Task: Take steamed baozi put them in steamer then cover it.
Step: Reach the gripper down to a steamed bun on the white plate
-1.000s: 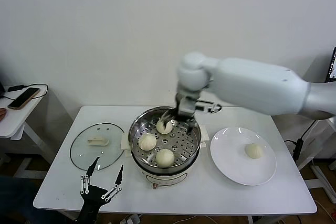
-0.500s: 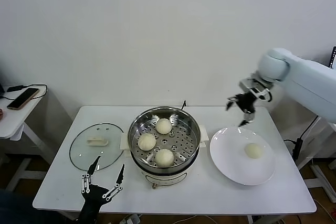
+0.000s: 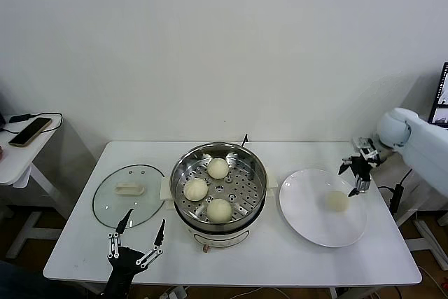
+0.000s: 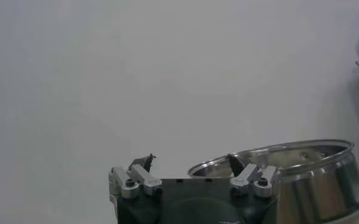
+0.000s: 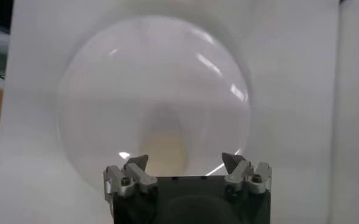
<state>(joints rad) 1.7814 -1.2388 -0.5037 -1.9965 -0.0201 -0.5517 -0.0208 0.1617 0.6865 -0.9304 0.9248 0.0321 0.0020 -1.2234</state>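
With the left gripper (image 3: 136, 243) parked open just in front of the cover (image 3: 130, 195), and three baozi in the steamer (image 3: 219, 185), the empty, open right gripper (image 3: 357, 173) should descend squarely over the last baozi (image 3: 338, 202) just below-left on the plate (image 3: 308, 222).

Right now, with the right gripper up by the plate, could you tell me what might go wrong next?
1. The last baozi lies loose on the smooth white plate; the open right gripper hangs beside it and might nudge it instead of grasping it.
2. Three baozi already fill much of the steamer, so the fourth may bump one.
3. The glass lid lies near the left gripper, which could knock it.
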